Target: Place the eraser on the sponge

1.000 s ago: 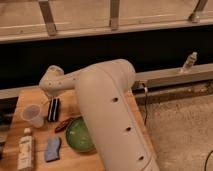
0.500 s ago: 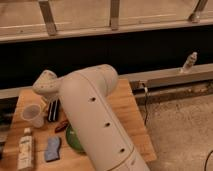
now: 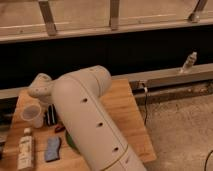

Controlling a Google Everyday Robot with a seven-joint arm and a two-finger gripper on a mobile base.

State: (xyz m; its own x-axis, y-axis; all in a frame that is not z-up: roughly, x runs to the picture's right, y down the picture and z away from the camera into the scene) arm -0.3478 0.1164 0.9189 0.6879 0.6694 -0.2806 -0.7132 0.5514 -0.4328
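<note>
The eraser (image 3: 51, 115) is a black striped block lying on the wooden table (image 3: 122, 107), just right of the plastic cup (image 3: 32, 115). In front of it, near the table's front edge, lies the flat blue-grey sponge (image 3: 52, 148). My big white arm crosses the table from the lower middle up to a rounded wrist joint (image 3: 42, 88) at the left. The gripper (image 3: 49, 105) hangs below that joint, right over the eraser's far end, and is mostly hidden by the arm.
A white bottle (image 3: 25, 151) lies at the front left. A small reddish-brown object (image 3: 60, 128) sits between eraser and sponge. The green bowl (image 3: 70, 141) is mostly covered by the arm. A spray bottle (image 3: 188, 62) stands on the ledge at the far right.
The arm has swung left and lower over the table, hiding more of the green bowl. Its wrist now sits above the eraser. The eraser has shifted slightly toward the front left; the other objects on the table have not moved.
</note>
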